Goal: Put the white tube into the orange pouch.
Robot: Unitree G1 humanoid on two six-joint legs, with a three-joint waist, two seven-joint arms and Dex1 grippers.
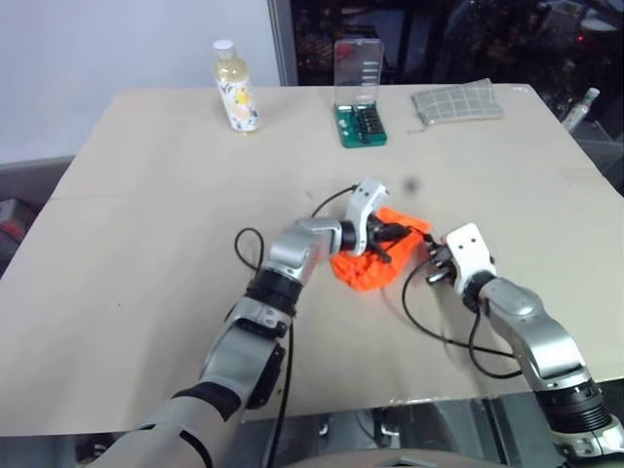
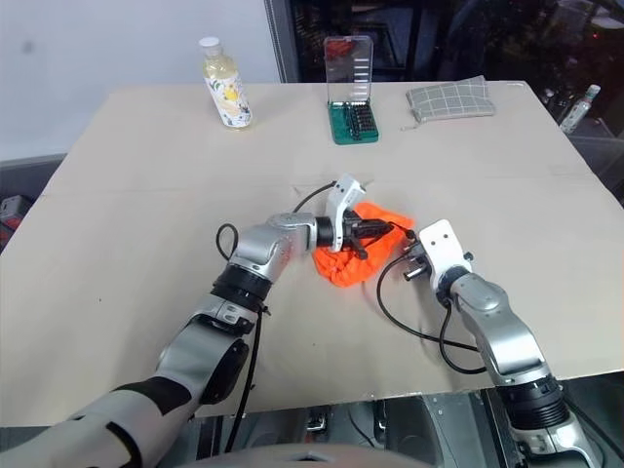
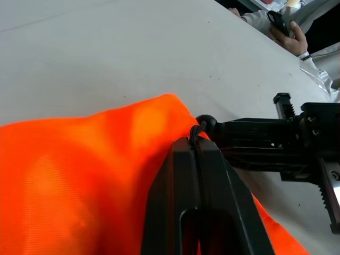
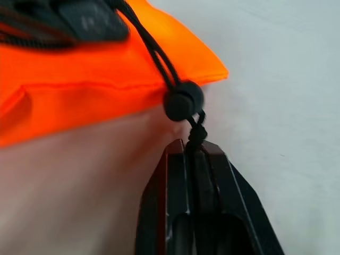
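Observation:
The orange pouch (image 1: pixel 363 269) lies crumpled on the table's middle. My left gripper (image 1: pixel 398 232) reaches over it from the left and is shut on the black cord. My right gripper (image 4: pixel 190 146) comes in from the right, at the pouch's right corner (image 2: pixel 409 249), and is shut on the black cord just behind its round toggle (image 4: pixel 183 100). In the left wrist view the toggle (image 3: pixel 206 125) sits between the two grippers' tips, which nearly meet. The white tube is out of view.
At the table's far side stand a white-capped bottle of yellowish liquid (image 1: pixel 235 93), an open green bit case (image 1: pixel 360 109) and a grey checked pouch (image 1: pixel 456 100). A person's hand (image 3: pixel 289 34) shows beyond the table's edge. Black cables trail from both wrists.

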